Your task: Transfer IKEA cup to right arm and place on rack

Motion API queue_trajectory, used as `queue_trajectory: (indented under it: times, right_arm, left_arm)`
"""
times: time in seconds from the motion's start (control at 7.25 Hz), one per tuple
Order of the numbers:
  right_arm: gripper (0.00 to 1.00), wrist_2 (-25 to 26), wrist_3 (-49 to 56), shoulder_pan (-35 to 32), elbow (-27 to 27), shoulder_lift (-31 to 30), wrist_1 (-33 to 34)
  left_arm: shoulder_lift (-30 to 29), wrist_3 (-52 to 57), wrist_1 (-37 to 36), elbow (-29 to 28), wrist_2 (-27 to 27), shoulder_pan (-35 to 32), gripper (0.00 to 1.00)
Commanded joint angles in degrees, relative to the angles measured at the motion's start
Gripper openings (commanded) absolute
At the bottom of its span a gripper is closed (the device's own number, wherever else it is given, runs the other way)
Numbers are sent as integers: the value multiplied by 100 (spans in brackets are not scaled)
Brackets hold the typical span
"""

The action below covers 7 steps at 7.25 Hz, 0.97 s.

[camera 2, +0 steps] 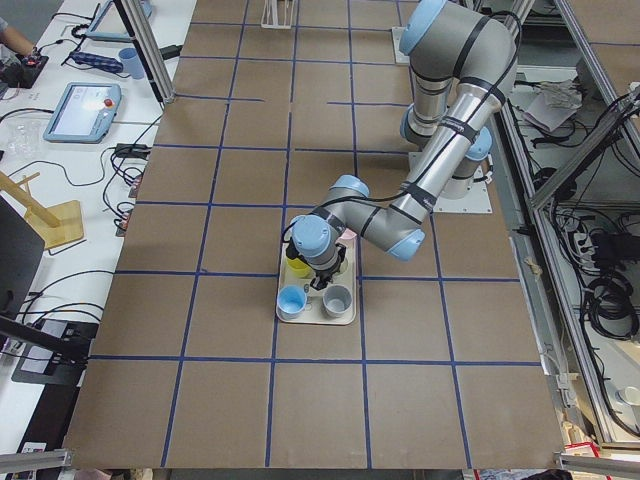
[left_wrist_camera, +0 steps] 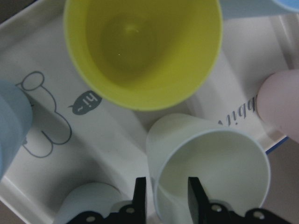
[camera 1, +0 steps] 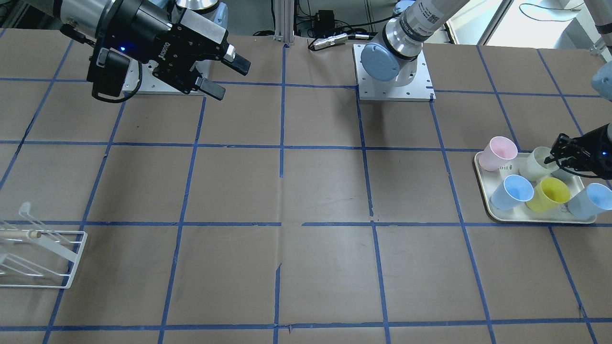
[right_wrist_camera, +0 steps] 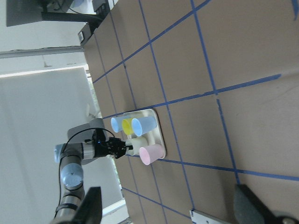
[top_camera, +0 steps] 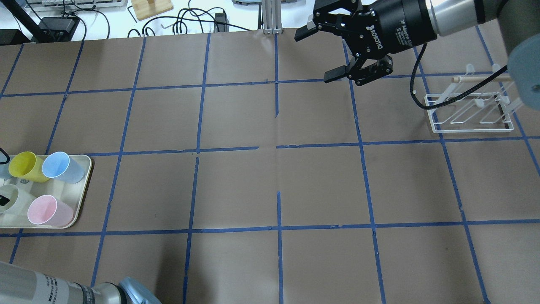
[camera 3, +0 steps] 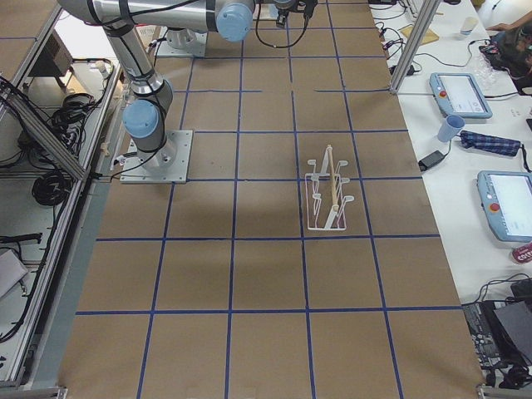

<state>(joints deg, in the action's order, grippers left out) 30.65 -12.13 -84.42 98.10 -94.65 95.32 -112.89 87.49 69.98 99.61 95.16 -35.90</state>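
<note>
The cream IKEA cup (camera 1: 536, 163) stands upright on the beige tray (camera 1: 483, 187) at the table's end on my left side. It also shows in the overhead view (top_camera: 16, 202) and the left wrist view (left_wrist_camera: 212, 170). My left gripper (camera 1: 557, 155) straddles the cup's rim. In the left wrist view (left_wrist_camera: 167, 189) one finger is inside the cup and one outside, with a gap still between them. My right gripper (top_camera: 316, 55) is open and empty, held high over the table's far side. The white wire rack (top_camera: 468, 113) stands empty to its right.
On the tray around the cream cup stand a pink cup (camera 1: 498, 153), a yellow cup (camera 1: 550, 193) and two blue cups (camera 1: 511, 192) (camera 1: 590, 200). The yellow cup (left_wrist_camera: 140, 51) sits close to the cream one. The rack also shows at the front view's left edge (camera 1: 43, 258).
</note>
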Motion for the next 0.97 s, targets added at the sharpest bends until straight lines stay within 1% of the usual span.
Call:
queue_trajectory:
  times: [0.0,0.14,0.28,0.41,0.55,0.69,0.83]
  right_arm:
    - [100,-1179,254,4,663,-19,100]
    - [100,-1393,212,-4,858,-27,553]
    - [100,-2083,211,-5,982,7,557]
    - [100,-2490,211,-5,1157,8,575]
    - [100,-2816,159,-13,1298,-36,592]
    - [100,-2976,54,-13,1326,-36,593]
    - [100,-3029,44,-13,1335,7,593]
  left_arm:
    - [-5,-13,42,-46,11,-22,0]
    - [12,-13,94,-64,11,-22,0]
    - [91,-21,138,-73,11,-31,0]
    - [214,-109,365,-117,-6,-66,0]
    - [389,-118,915,-361,-6,-101,0]
    - [530,-127,1774,-729,-15,-102,0]
    - [653,-266,2731,-1072,-189,-93,0]
